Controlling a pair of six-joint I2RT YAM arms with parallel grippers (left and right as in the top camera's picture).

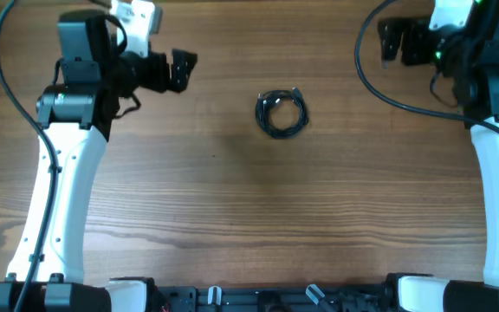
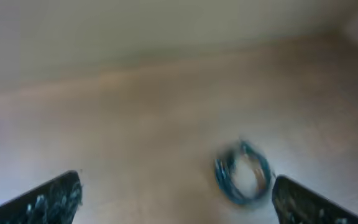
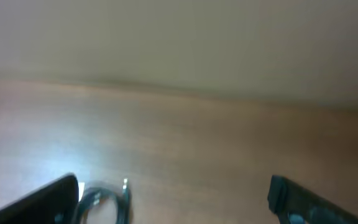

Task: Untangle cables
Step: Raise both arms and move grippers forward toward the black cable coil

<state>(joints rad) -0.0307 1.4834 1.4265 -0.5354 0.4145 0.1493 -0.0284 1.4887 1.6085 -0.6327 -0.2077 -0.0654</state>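
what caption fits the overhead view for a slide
Coil of thin black cables on a wooden table, left fingers and right fingers open, away from it

Coiled cables (image 2: pixel 242 173) lie on the wooden table (image 2: pixel 135 112) ahead of the wide-spread claw (image 2: pixel 176 190)

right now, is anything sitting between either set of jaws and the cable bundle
Nothing visible. Only wooden table lies between the left jaws and the coiled cables, and likewise for the right jaws; both stand open, apart from the bundle.
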